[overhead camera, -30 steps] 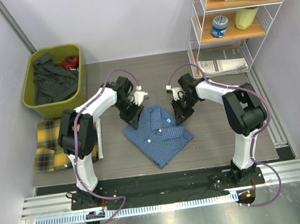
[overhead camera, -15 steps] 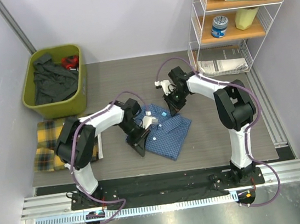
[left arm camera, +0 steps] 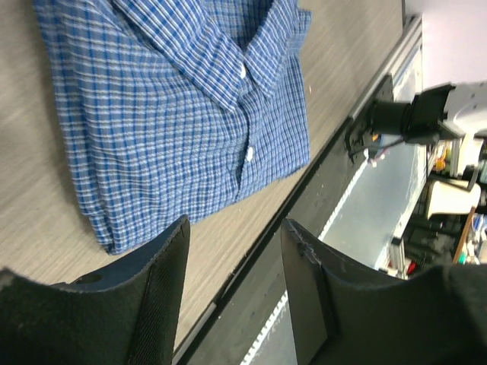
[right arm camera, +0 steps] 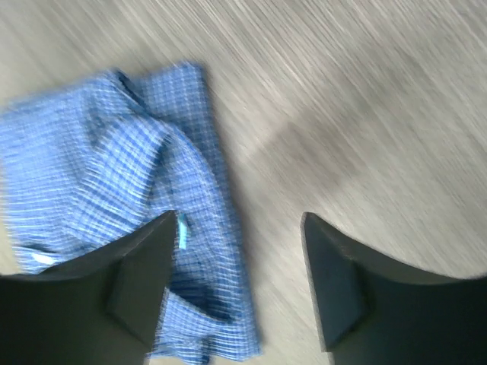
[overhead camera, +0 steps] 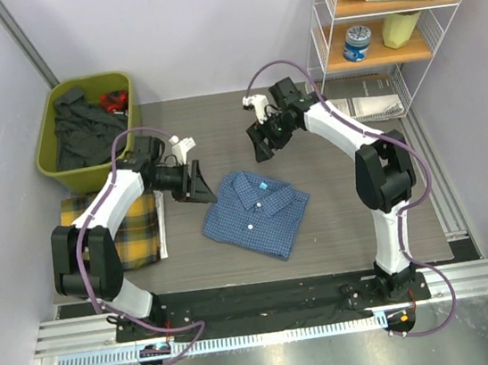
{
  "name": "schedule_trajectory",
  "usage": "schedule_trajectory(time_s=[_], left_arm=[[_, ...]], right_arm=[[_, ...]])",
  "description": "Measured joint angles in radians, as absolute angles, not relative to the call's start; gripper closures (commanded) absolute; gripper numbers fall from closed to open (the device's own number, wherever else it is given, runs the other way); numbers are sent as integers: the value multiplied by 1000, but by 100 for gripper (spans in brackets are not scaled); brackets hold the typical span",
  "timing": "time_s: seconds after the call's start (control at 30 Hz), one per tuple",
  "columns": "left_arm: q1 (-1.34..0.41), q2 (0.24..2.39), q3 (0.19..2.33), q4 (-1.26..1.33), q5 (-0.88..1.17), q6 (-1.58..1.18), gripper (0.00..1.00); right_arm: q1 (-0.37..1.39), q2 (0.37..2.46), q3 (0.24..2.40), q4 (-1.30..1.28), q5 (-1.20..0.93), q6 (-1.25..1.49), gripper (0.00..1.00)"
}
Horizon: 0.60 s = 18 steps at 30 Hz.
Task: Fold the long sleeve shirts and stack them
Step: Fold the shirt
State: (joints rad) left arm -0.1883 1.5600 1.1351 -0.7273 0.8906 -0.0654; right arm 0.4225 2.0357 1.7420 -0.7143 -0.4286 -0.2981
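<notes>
robot: both my arms have come up off the blue shirt (overhead camera: 257, 214) since a second ago. back then i had them low at either side of its collar end; now my left gripper (overhead camera: 194, 182) hangs just beside its far left corner and my right gripper (overhead camera: 261, 142) sits further toward the far edge of the table (overhead camera: 347, 214).

tech: holding anything?

robot: no. my left wrist view shows my left fingers (left arm camera: 163, 258) parted with only the table's near edge between them, and my right wrist view shows the same over the blue shirt's edge. both stand apart and empty.

tech: and the shirts?

robot: the blue one lies folded in the middle of the table, collar up, buttoned, turned a little askew. the yellow plaid shirt (overhead camera: 135, 242) looks folded at the left edge, near the green bin (overhead camera: 52, 163) at the far left corner, well apart from the blue one.

tech: why let go there?

robot: my guess is that the fold is done, so i released it to lie flat rather than drag it. next, i judge, the blue one needs carrying onto the yellow to make the stack — and a loose grip could let the fold fall open.
</notes>
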Motion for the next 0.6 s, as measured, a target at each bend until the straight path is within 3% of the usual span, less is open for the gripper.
schedule_trajectory(time_s=[0.2,0.43,0.47,0.57,0.6], left_arm=[[-149,1560,1134,-674,874,-101,48],[-146,1560,1124,-625,825,-131,47],[-146,1560,1121,-622,821,-134,47],[-144,1560,1110,-614,807,-152,49],[-141,1560,1103,-606,803,-161,50]], right_arm=[[428,2069,1783,-691,-546,-151,16],[492,2187,1810,-659,-535,-130,11],[501,2209,1815,-660,-528,-135,14],[519,2263,1829,-664,-518,-155,39],[525,2280,1831,-666,-519,-163,59]])
